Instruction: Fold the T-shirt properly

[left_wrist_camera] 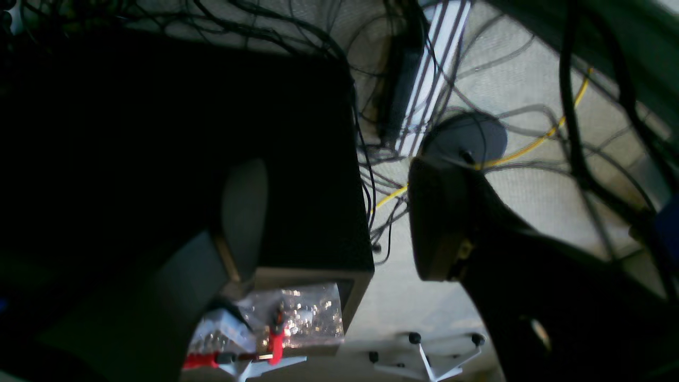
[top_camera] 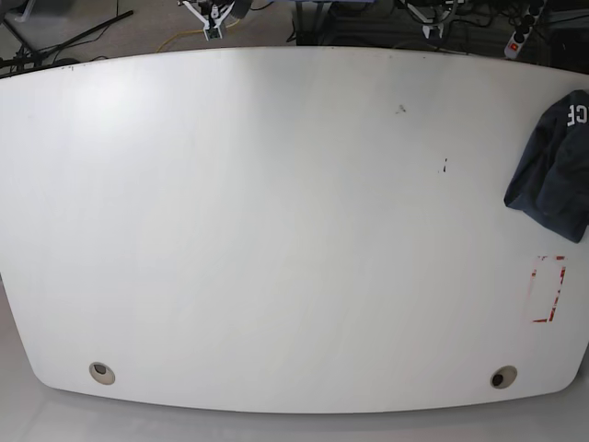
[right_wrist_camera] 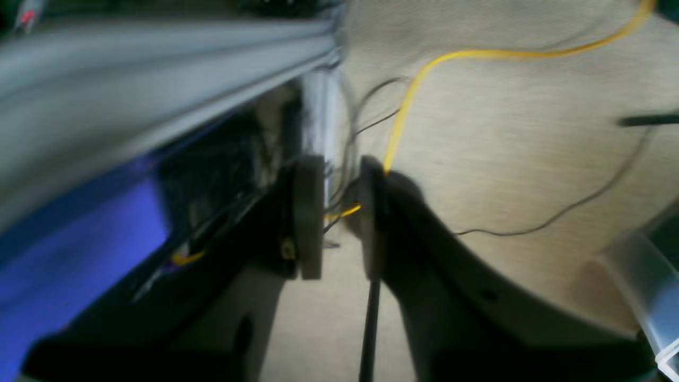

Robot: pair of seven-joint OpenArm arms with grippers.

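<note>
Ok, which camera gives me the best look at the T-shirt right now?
The base view: the T-shirt lies bunched at the table's right edge, partly cut off by the frame. Both wrist views look down at floor and cables, with no shirt in them.

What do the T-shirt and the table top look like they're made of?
T-shirt: soft knit cloth, probably cotton, dark slate-blue and matte; it slumps in folds at the table's right edge, with white printed letters showing. Table: hard, smooth white top, likely laminate, with a faint sheen; the core cannot be told.

Base view bright and evenly lit; left wrist view dim, right wrist view motion-blurred.
</note>
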